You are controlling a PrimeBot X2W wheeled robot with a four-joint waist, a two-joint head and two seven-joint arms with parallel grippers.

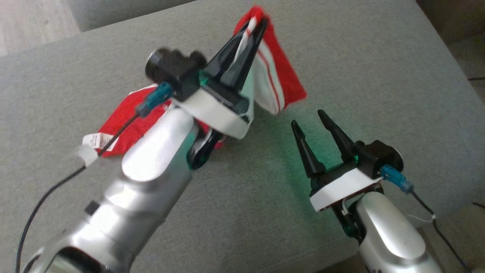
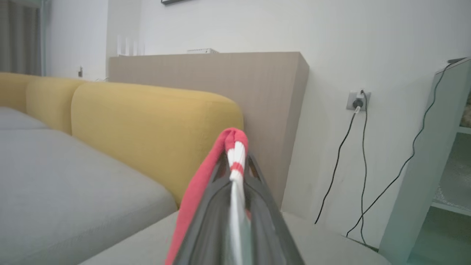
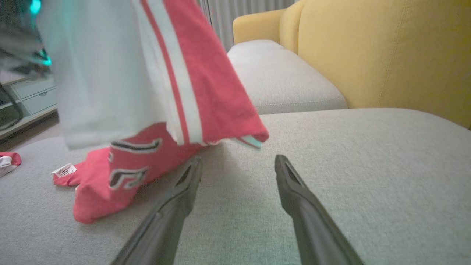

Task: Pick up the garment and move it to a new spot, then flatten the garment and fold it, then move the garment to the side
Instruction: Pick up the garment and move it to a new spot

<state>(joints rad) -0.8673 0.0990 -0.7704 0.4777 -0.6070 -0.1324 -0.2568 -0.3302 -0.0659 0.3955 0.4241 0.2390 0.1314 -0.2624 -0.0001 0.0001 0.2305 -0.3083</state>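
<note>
Left gripper (image 1: pixel 260 22) clamps the garment (image 1: pixel 288 80) hanging from its tips; right gripper (image 1: pixel 308 118) spread, empty.

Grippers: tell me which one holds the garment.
The left gripper, shut on the raised edge of the red-and-white garment; the right gripper is open and empty.

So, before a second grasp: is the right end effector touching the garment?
Apart. Head view shows bare cushion between the open right end effector and the hanging garment.

Left arm (image 1: pixel 151 155) raised and motion-blurred, left fingers (image 1: pixel 227 57) apparently pinched together, right arm (image 1: pixel 382 223) low, right fingers (image 1: pixel 305 149) spread wide.
</note>
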